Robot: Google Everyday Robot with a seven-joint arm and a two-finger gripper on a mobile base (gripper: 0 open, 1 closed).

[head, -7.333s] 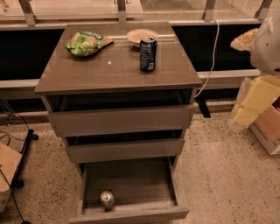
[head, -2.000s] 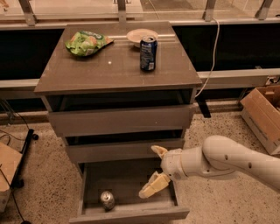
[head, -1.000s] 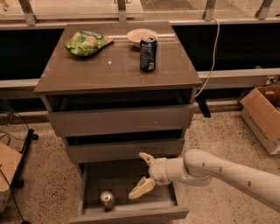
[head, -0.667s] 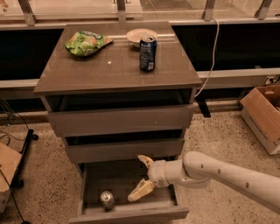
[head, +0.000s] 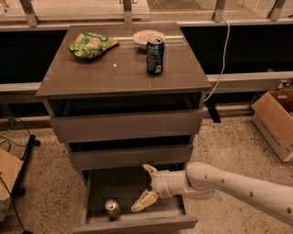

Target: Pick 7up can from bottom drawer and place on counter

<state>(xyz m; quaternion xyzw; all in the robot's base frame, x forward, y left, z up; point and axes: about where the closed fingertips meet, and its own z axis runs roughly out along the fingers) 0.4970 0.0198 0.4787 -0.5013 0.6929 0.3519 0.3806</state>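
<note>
Now | hand [head: 145,186] spread wide in bottom drawer [head: 137,224] | 7up can [head: 112,208] just beside it, untouched

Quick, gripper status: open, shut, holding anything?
Gripper: fingers open, holding nothing, over the open bottom drawer, right of the 7up can.

- A robot test space, seemingly in an office building: speckled stone floor [head: 238,141], loose cables [head: 10,142], an open cardboard box [head: 274,121].
- Metal railing posts [head: 28,11] behind.
- The gripper [head: 143,187] hangs over the bottom drawer [head: 137,224], fingers spread.
</note>
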